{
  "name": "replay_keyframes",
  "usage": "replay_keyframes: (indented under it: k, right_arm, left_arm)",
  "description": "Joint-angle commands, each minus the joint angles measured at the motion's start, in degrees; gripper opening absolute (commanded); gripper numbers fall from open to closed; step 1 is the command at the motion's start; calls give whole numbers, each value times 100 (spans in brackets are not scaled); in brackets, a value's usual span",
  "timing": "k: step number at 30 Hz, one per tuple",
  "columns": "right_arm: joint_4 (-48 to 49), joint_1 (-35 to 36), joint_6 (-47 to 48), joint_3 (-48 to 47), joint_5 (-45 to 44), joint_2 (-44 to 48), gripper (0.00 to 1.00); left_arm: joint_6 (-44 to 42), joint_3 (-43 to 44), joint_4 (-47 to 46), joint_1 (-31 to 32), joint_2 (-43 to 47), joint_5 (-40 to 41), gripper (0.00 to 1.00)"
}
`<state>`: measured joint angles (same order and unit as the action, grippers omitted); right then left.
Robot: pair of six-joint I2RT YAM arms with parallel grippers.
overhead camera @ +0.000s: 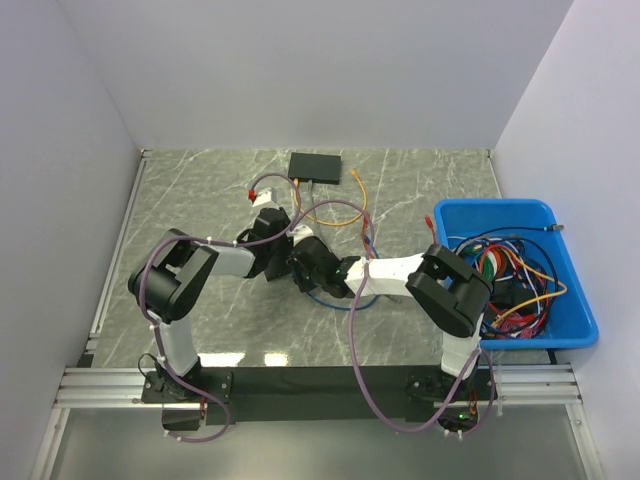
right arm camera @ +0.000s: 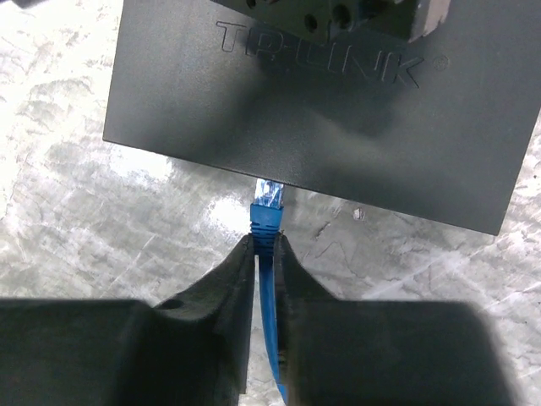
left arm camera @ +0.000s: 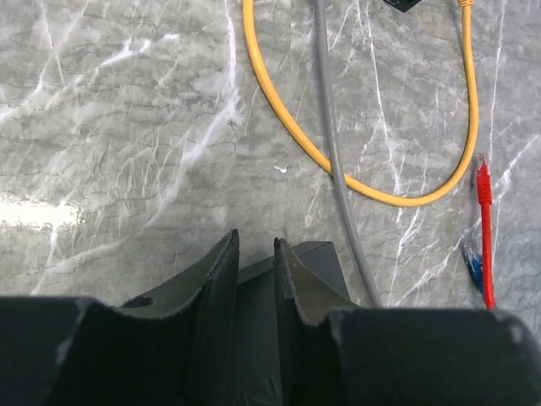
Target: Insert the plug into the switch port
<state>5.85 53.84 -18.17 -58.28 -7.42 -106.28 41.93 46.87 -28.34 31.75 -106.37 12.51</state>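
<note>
1. Your right gripper [right arm camera: 264, 241] is clamped tight on the thin blue cable [right arm camera: 274, 347], just behind its clear-tipped blue plug [right arm camera: 267, 203]
2. The plug's tip touches the near edge of the dark grey flat plastic switch [right arm camera: 321, 127], which lies lettered face up on the grey marble-patterned table [left arm camera: 127, 127]; you cannot see the port itself, so whether the tip is inside it is unclear
3. Your left gripper [left arm camera: 254, 241] sits over the switch with its fingers a narrow gap apart; you cannot tell whether they pinch it
4. The blue plastic bin [overhead camera: 495, 205] at the table's right edge holds a loose tangle of cables [overhead camera: 510, 280] in red, orange, blue, black and green
5. On the table beyond the left gripper lie a looped yellow cable [left arm camera: 279, 118], a grey cable [left arm camera: 334, 152] crossing it and a red cable [left arm camera: 484, 220]
</note>
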Motion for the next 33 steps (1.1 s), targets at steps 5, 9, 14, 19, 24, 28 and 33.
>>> replay_keyframes:
  k: [5, 9, 14, 19, 24, 28, 33]
  right_arm:
    - [1577, -498, -151, 35, -1139, 98, 31]
    - [1490, -375, -143, 326, -1218, 589, 43]
    - [1191, -15, -81, 668, -1578, 1082, 46]
    - [1086, 152, -274, 1143, -1579, 1776, 51]
    - [743, 170, -590, 1425, -1736, 2242, 56]
    - [200, 56, -775, 1267, -1974, 2191, 61]
    - [-355, -304, -1030, 687, -2000, 1542, 63]
  left_arm:
    - [377, -785, 3193, 710, -341, -1665, 29]
    - [342, -575, 3545, 701, -78, -1516, 29]
    - [149, -144, 4046, 605, 46, -1269, 29]
    - [-36, 243, 4459, 254, 221, -1104, 30]
    - [-168, 664, 4925, 86, 397, -935, 31]
    - [-238, 937, 5416, 42, 757, -733, 32]
    - [-519, 1447, 6330, -63, 1310, -365, 31]
